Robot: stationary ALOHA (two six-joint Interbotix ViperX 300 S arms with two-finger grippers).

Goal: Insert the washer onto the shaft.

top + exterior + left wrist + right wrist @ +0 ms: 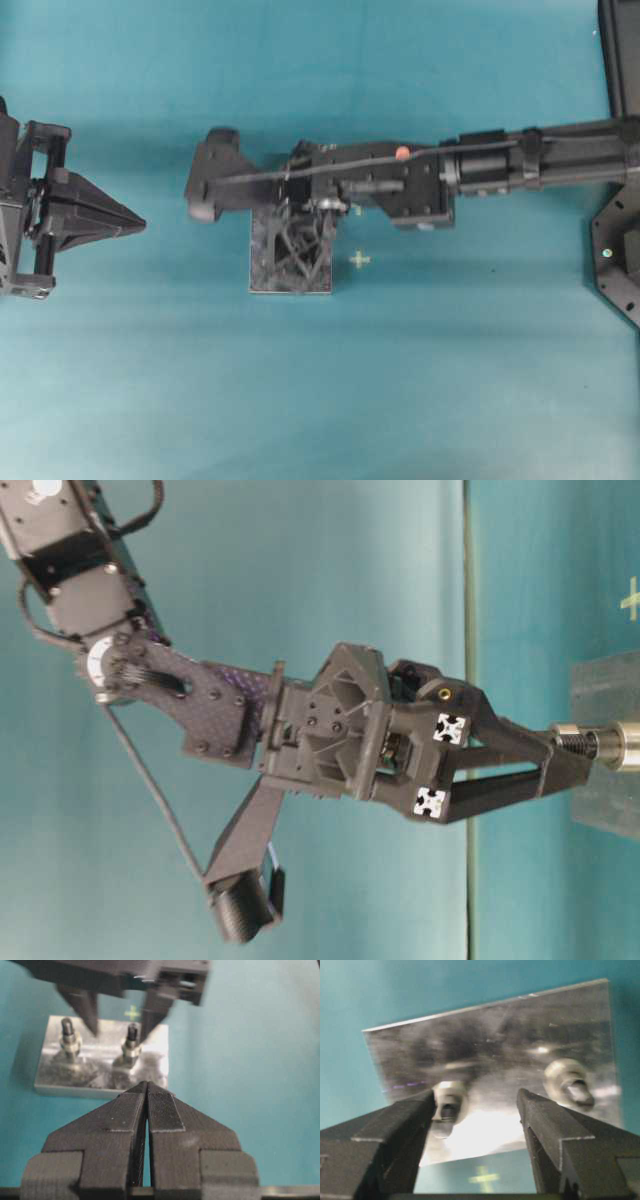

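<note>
Washer [449, 1105] sits on its shaft, just inside one open right jaw.

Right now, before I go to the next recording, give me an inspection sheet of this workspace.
Surface: teal table, a small pale cross mark on it.
Job's things: metal block with two upright threaded shafts; each carries a silvery ring or nut; cannot single out the washer.
Clutter: nothing seen.
Grippers: right gripper open over the block, one finger beside a shaft; holds nothing. Left gripper shut, empty, clear of the block.
Cables: black cable along the right arm.
Surroundings: teal backdrop.
</note>
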